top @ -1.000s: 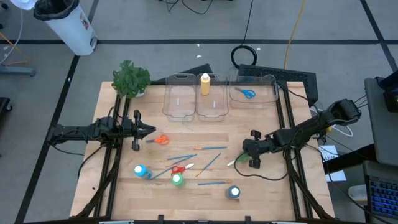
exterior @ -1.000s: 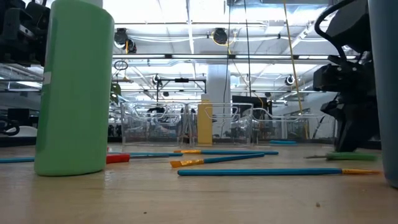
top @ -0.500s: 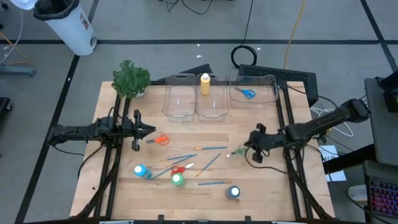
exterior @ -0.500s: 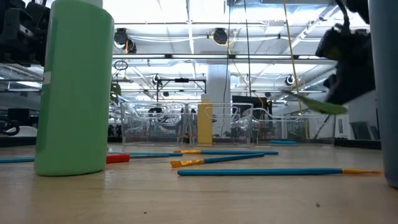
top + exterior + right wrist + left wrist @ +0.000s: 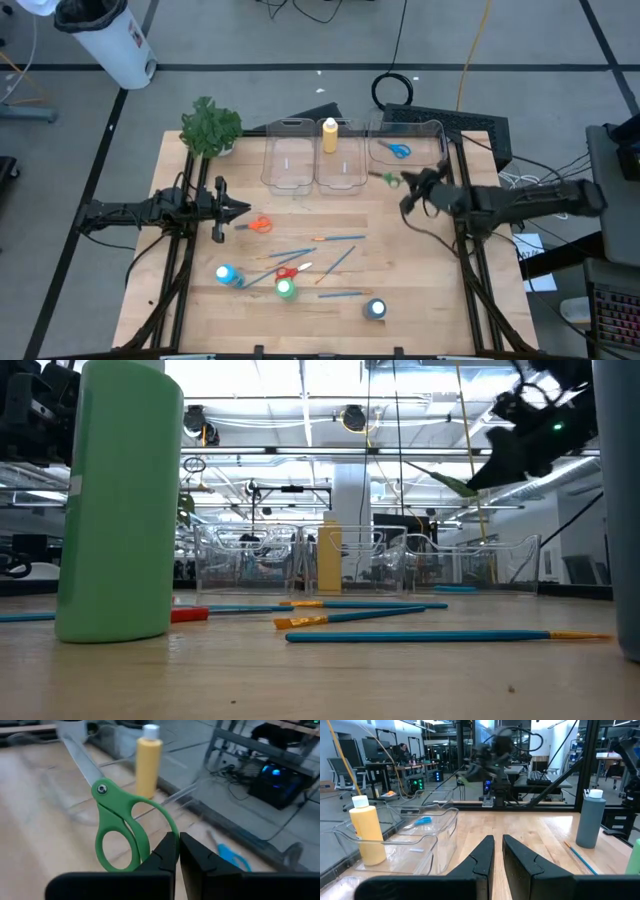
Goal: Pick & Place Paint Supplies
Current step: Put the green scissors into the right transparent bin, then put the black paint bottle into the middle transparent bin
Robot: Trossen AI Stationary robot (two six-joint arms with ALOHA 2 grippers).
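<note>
My right gripper (image 5: pixel 405 183) is shut on green-handled scissors (image 5: pixel 120 827), held in the air just near of the right clear bin (image 5: pixel 408 143), which holds blue scissors (image 5: pixel 398 150). In the low view the green scissors (image 5: pixel 452 484) stick out of that gripper high above the table. A yellow bottle (image 5: pixel 329 136) stands in the middle bin. Orange scissors (image 5: pixel 258 225), red scissors (image 5: pixel 286 271), several blue brushes (image 5: pixel 337 238) and blue (image 5: pixel 227 274), green (image 5: pixel 286 289) and dark (image 5: pixel 376 309) bottles are on the table. My left gripper (image 5: pixel 240 209) waits at the left, slightly open. My right gripper pinches the rim of one green handle loop (image 5: pixel 169 829) between its two fingers. The fingers point nearly level toward the table's left. The scissors stick out ahead of the fingers with the blades (image 5: pixel 75 755) pointing away, lifted clear of the table.
Two more clear bins (image 5: pixel 285 165) (image 5: pixel 340 168) stand left of the right bin along the far side. A leafy plant (image 5: pixel 210 127) sits at the far left corner. The table's black frame rails (image 5: pixel 455 190) run under my right arm.
My right gripper has risen from the table with the green scissors and swung toward the far edge, up to the right bin, rolling its wrist on the way. The scissors, lying on the wood a second ago, now hang clear of it.
</note>
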